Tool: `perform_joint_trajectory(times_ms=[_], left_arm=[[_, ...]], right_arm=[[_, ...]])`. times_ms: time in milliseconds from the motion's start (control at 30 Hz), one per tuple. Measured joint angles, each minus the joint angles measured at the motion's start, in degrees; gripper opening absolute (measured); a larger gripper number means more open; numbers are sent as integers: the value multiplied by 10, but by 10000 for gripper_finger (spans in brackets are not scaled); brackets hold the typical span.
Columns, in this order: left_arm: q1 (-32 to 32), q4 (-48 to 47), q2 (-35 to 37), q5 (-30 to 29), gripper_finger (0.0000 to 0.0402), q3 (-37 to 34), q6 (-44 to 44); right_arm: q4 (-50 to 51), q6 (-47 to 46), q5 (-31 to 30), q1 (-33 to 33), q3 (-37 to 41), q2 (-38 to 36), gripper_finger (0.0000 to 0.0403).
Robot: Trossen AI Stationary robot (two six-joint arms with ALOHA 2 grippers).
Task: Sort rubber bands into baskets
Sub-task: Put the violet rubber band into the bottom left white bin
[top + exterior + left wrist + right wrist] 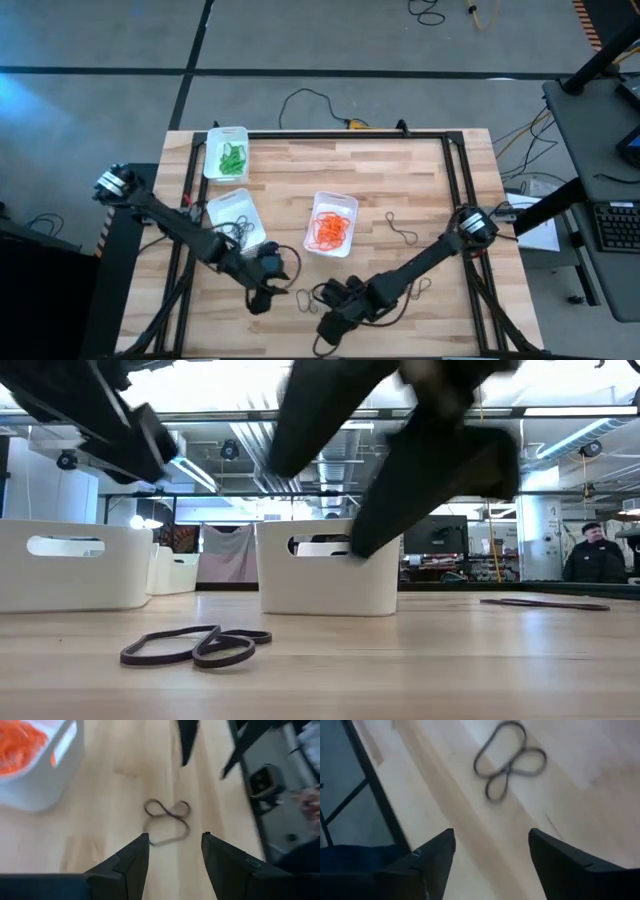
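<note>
Dark bands (167, 822): 1 small looped black-brown rubber band, lying flat and loose on the bare wood near the table's front edge, between the 2 grippers; touched by neither. Seen also from table height (196, 646) and from the right wrist (509, 760). 2 further dark bands lie apart, 1 to the right of the orange tray and 1 nearer the front, beside the right arm.

Baskets: 3 white trays.
- Green tray (226, 153), rear left corner, holds green bands.
- Middle tray (236, 220), left of centre, holds a few dark bands.
- Orange tray (332, 223), centre, holds orange bands.

Left gripper (174, 842): well above the wood beside the band, fingers parted around nothing, the band lying ahead of the tips.

Right gripper (490, 840): front centre of the table, fingers spread wide and empty, band ahead of it on the wood.

Table (420, 180): pale wood planks, black frame rails along the edges.

Step in hand, as judged: picking up a dark band, destination probably the middle tray, since that 1 already holds dark bands.

Handling notes: the bands are thin and flat, so the fingertips likely need to reach the wood itself and straddle a crossing of the loops before closing. Only 1 arm should go in; the 2 grippers stand near each other and could collide.
</note>
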State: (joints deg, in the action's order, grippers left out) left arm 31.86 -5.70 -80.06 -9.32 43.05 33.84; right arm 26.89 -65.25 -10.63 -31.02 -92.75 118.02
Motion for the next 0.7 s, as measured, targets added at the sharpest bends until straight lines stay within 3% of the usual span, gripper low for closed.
perform_joint_trajectory(times_ms=[300, 467, 700], left_arm=[[10, 10, -146, -24, 166, 88, -93], [19, 64, -225, -49, 166, 118, -93], [20, 65, -314, -67, 166, 156, -41]], right_arm=[[93, -94, -43, -51, -1, -38, 251], [111, -135, -59, -72, -1, -45, 249], [125, -183, -70, -89, -1, -45, 247]])
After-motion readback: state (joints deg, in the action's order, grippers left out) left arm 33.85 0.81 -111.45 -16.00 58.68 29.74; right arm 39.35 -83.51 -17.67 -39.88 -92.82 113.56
